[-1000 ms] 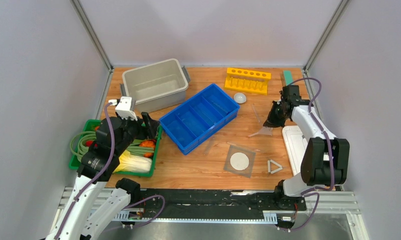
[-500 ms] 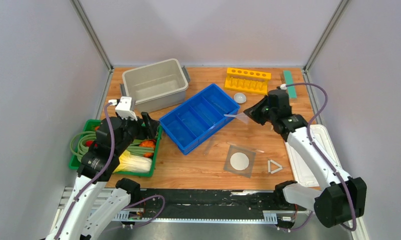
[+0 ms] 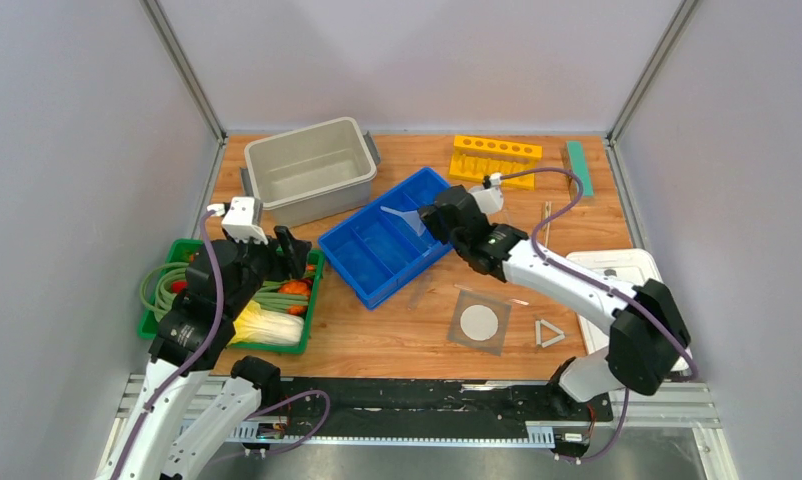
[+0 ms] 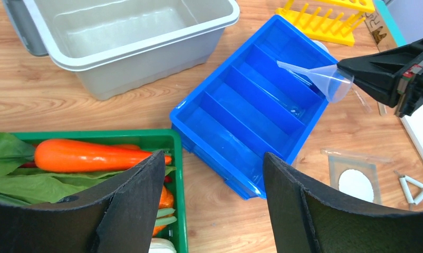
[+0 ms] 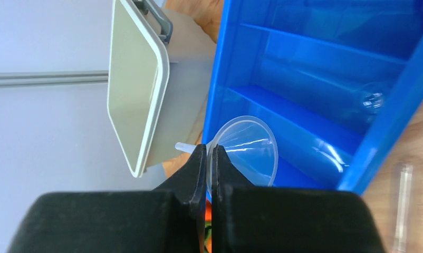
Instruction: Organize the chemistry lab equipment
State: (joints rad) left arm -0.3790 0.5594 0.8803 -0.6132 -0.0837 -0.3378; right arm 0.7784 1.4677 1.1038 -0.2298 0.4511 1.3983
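Observation:
My right gripper (image 3: 429,222) is shut on the rim of a clear funnel (image 3: 402,215), holding it above the blue compartment tray (image 3: 397,285). In the right wrist view the pads (image 5: 199,168) pinch the funnel (image 5: 249,150) edge, spout pointing away. A clear tube (image 5: 370,99) lies in one tray compartment. On the wood lie a grey mesh with white disc (image 3: 480,322), a white triangle (image 3: 549,333) and a clear tube (image 3: 420,292). My left gripper (image 4: 213,158) hangs open and empty at the green basket's right edge (image 4: 175,158).
A grey bin (image 3: 312,170) stands at the back left, a yellow rack (image 3: 495,160) and a teal strip (image 3: 577,168) at the back. The green basket (image 3: 172,330) holds a carrot (image 4: 88,155) and greens. A white lid (image 3: 617,275) lies at the right.
The right arm swung from the table's right side leftward, carrying the funnel to above the blue tray. The left gripper stayed open and shifted slightly.

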